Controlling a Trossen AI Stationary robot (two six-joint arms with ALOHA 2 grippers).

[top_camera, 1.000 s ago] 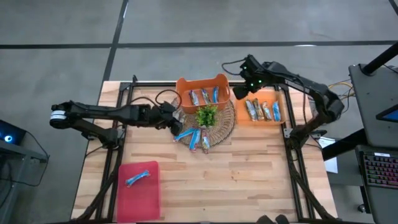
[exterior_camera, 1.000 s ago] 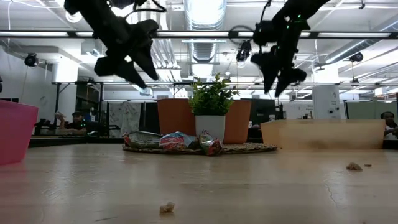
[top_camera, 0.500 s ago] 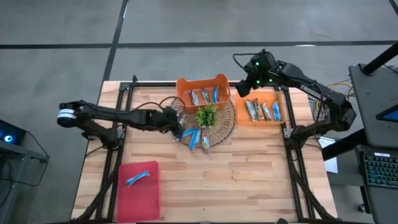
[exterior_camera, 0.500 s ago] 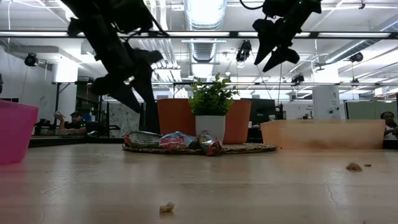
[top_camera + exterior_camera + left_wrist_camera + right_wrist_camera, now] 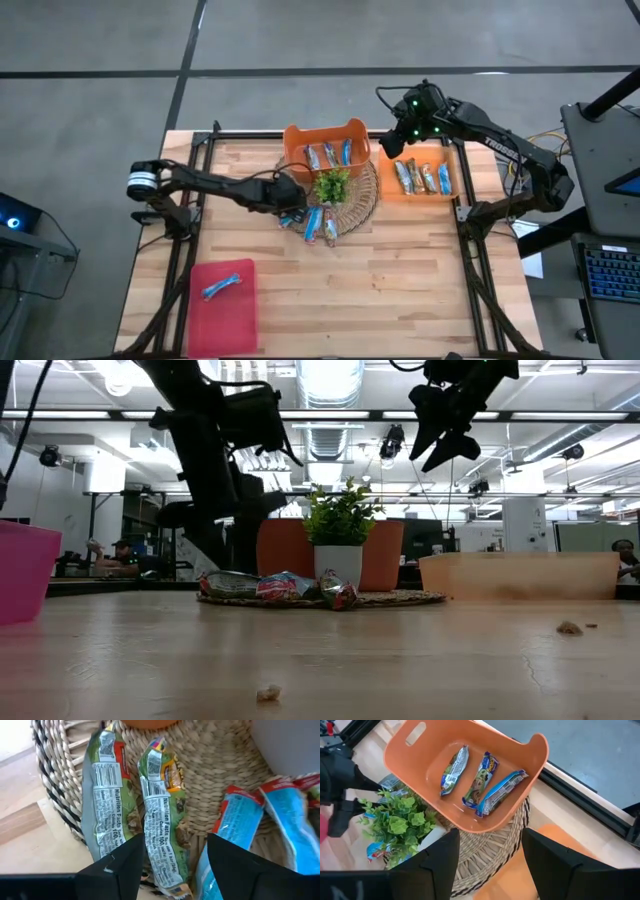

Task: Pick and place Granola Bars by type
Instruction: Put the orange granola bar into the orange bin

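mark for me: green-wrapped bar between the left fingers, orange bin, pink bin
green-wrapped bar [image 5: 162, 815], left wrist view, middle of its printed back panel
orange bin [image 5: 517, 800], right wrist view, outer side wall
pink bin [image 5: 225, 320], high view, bare floor below the blue bar

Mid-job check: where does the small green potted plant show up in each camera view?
High view: plant at centre, on the woven mat.
Low view: plant at centre, before the orange bin.
Left wrist view: only its white pot's edge.
Right wrist view: plant beside the bin.
Shared landmark: the woven mat.
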